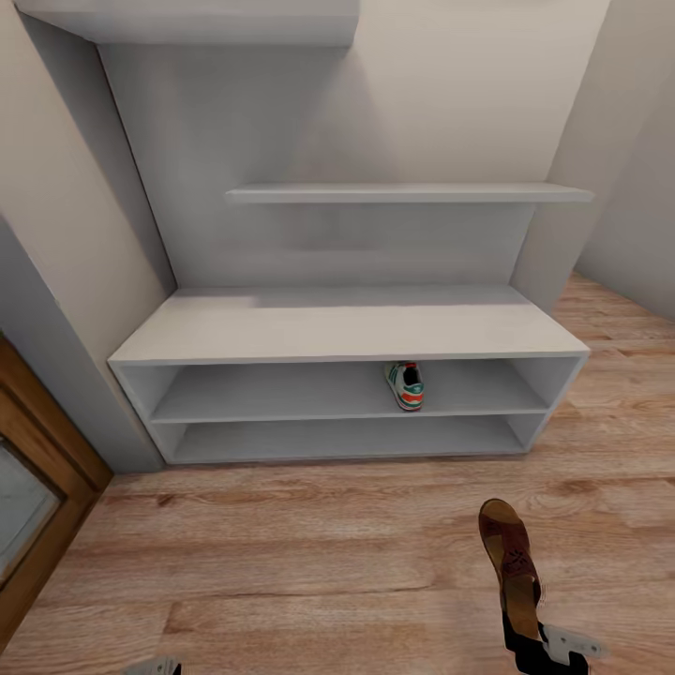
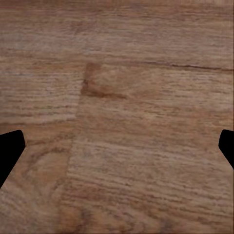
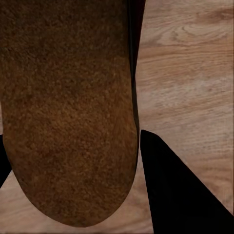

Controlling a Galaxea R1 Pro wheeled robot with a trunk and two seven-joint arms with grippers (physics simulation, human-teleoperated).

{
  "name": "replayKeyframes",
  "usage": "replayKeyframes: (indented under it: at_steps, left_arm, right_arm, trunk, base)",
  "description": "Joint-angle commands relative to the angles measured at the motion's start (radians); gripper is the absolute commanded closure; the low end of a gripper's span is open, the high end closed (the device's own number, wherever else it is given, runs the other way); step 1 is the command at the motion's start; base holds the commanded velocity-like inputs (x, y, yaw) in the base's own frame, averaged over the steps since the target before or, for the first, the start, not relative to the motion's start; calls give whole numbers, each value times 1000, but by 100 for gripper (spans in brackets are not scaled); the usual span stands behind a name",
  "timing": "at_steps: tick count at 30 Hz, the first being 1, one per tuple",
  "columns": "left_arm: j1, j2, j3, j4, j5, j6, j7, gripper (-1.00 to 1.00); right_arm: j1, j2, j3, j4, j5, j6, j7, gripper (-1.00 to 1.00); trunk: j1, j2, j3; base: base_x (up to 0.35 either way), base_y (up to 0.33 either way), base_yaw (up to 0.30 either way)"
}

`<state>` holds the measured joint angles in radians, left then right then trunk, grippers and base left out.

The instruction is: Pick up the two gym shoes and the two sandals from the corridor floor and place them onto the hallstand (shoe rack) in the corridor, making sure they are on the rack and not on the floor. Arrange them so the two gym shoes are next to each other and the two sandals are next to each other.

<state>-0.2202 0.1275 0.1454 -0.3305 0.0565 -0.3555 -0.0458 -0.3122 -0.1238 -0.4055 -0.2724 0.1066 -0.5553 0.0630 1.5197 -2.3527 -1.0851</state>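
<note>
From the head camera I face the hallstand (image 1: 347, 328), a low white-grey unit set against the corridor wall, its flat top bare and two open shelf levels below. One gym shoe (image 1: 405, 385), white with green stripes and a red-orange patch, sits on the upper shelf level, right of the middle, one end facing out toward me. Above the unit a thin floating shelf (image 1: 410, 193) runs along the wall, and a second wall shelf (image 1: 197, 21) juts in at the top left. A wooden door frame (image 1: 42, 487) edges the left side.

My right gripper (image 1: 527, 630) is clamped on a brown sandal (image 1: 511, 562), gripping it at the near end; the sandal points away from me toward the rack, held above the corridor floor (image 1: 309, 562) in front of the unit's right half. In the right wrist view the sandal's rough brown surface (image 3: 68, 107) sits close to the lens, with a dark finger (image 3: 175, 190) beside it and planks behind.

My left gripper (image 2: 117, 146) has its fingers well apart and nothing between them, with wood-grain planks below; the dark fingertips (image 2: 9, 151) show at the frame's two edges.
</note>
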Motion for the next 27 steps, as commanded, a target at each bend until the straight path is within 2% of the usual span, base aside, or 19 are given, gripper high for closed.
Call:
replayKeyframes:
  at_steps: [1, 23, 27]
  left_arm:
    - [-1, 0, 2, 1, 6, -3, -5, -100]
    - [-1, 0, 2, 2, 5, -2, -5, -100]
    - [-1, -12, -16, -1, -18, -10, -26, -100]
  right_arm:
    - [-1, 0, -9, 0, 7, -3, 5, 100]
    - [-1, 4, -9, -2, 6, -4, 3, 100]
    - [-1, 5, -5, 0, 10, 0, 5, 100]
  trunk:
    - [0, 0, -1]
    - [0, 0, -1]
    - [0, 0, -1]
  base:
    - [0, 307, 0]
    - [0, 307, 0]
    - [0, 27, 0]
